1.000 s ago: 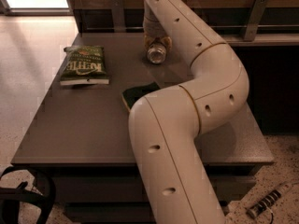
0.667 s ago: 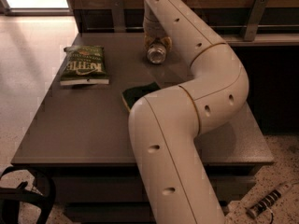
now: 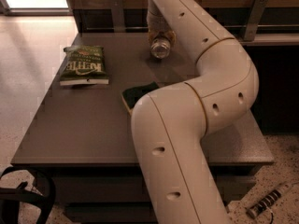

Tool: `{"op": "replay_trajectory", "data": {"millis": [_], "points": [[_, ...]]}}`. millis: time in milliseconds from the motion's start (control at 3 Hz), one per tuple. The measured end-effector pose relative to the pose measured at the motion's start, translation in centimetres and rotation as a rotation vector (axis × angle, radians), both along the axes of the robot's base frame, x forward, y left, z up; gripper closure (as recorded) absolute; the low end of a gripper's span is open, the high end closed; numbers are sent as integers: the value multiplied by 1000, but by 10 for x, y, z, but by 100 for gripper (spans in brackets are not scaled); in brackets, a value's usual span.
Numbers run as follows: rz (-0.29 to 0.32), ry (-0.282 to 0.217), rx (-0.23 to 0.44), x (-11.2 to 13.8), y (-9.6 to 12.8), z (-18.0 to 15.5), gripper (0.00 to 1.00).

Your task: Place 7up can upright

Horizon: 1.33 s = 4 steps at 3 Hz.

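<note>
The 7up can (image 3: 160, 48) is at the far middle of the dark table (image 3: 88, 125), held tilted just above it, with one silvery end facing the camera. My gripper (image 3: 161, 36) comes down onto it from above at the end of the long white arm and is closed around the can's body. The can's label is mostly hidden behind the gripper and the wrist.
A green snack bag (image 3: 84, 65) lies at the far left of the table. A dark green sponge (image 3: 137, 94) lies mid-table, partly hidden by my arm's elbow. A metal rail (image 3: 117, 13) runs behind the table. A black strap (image 3: 23, 195) and a striped tool (image 3: 267, 202) lie on the floor.
The can and the gripper have shifted slightly to the right and up. The bag and sponge have not moved.
</note>
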State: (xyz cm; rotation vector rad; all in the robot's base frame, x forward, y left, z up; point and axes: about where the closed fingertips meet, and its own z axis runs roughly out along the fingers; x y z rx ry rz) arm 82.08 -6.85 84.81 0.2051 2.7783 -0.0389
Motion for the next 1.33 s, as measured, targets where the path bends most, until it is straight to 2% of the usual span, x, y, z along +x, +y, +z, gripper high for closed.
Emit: {"op": "replay_trajectory", "data": {"millis": [333,667,1000,1333], "points": [[-15,-45,8,-2,-19,18,100],[-42,-119,36,-11,-52,44,100],[-58,-166,57,-23,-73,56,100],[-53,-265,106,-44,-102,72,100]]}}
